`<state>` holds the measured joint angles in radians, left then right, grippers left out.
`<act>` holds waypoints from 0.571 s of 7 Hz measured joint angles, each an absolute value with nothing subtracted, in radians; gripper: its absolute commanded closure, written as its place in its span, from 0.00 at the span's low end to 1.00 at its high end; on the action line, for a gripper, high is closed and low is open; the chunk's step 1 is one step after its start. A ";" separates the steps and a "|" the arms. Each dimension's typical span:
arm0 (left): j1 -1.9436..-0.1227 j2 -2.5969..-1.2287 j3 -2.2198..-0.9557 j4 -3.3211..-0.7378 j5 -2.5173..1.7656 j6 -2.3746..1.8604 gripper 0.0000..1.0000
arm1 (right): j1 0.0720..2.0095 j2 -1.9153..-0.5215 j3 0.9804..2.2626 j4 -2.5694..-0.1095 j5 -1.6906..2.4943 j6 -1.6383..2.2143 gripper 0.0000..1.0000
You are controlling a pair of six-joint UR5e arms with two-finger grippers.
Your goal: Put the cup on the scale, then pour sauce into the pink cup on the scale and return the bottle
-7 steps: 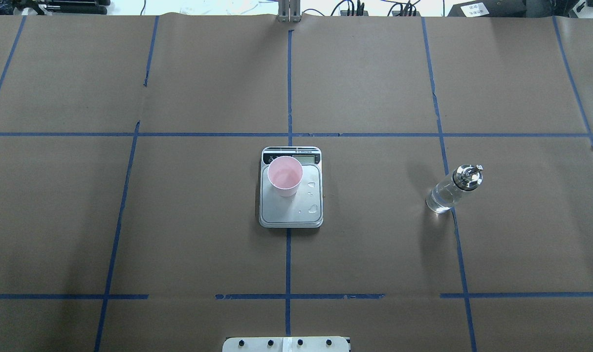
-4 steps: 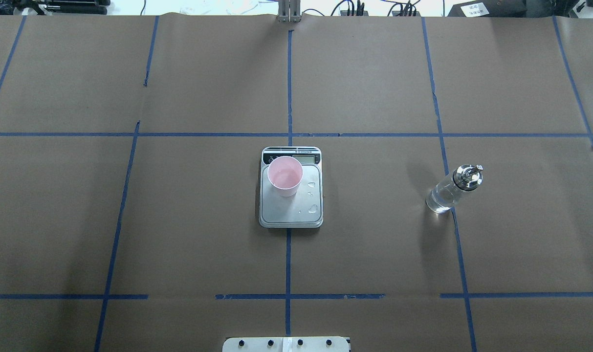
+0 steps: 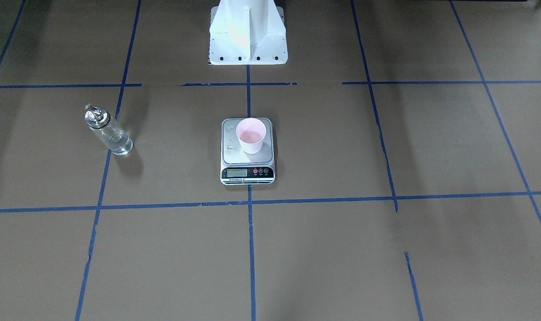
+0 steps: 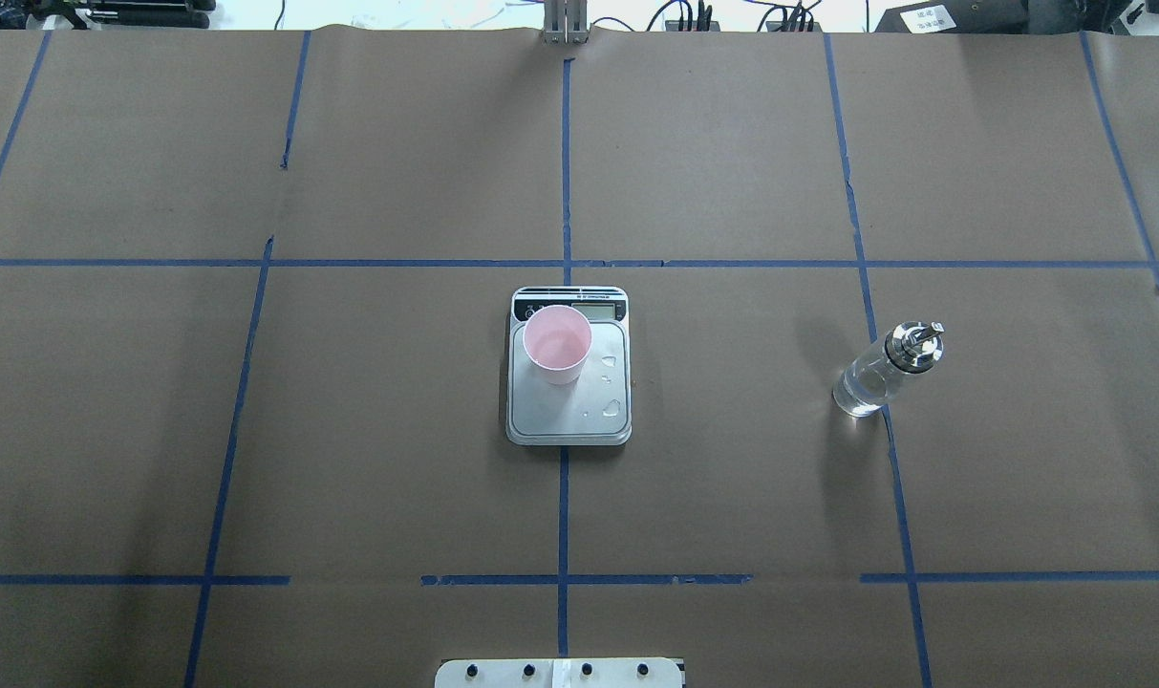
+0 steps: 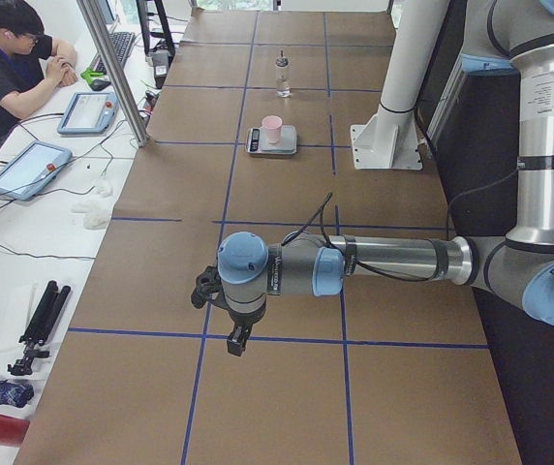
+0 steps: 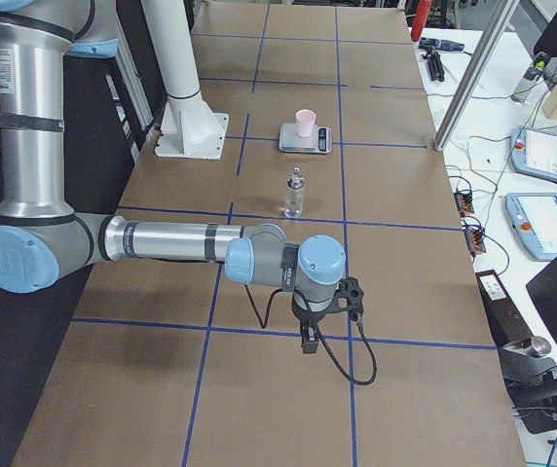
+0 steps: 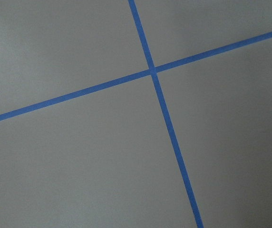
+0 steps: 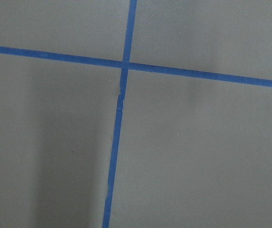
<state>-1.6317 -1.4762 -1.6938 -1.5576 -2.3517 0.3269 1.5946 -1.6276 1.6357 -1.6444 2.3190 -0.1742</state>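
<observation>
The pink cup stands upright on the silver scale at the table's middle, towards the display end, with clear liquid in it. The glass bottle with its silver pourer cap stands upright on the paper on my right, apart from the scale, part full of clear sauce. Both arms are drawn back over the table's ends. My left gripper shows only in the exterior left view and my right gripper only in the exterior right view; I cannot tell whether they are open or shut. Both wrist views show only paper and blue tape.
Water drops lie on the scale's platform beside the cup. The white robot base stands at the near edge. An operator, tablets and a metal post are along the far side.
</observation>
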 measured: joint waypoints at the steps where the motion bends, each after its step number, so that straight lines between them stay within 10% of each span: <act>1: -1.631 -1.478 -1.694 -1.557 -2.352 0.326 0.00 | 1.592 -1.628 1.635 -1.644 2.319 -0.174 0.00; 4: -1.631 -1.483 -1.689 -1.562 -2.352 0.232 0.00 | 1.587 -1.628 1.634 -1.644 2.318 -0.175 0.00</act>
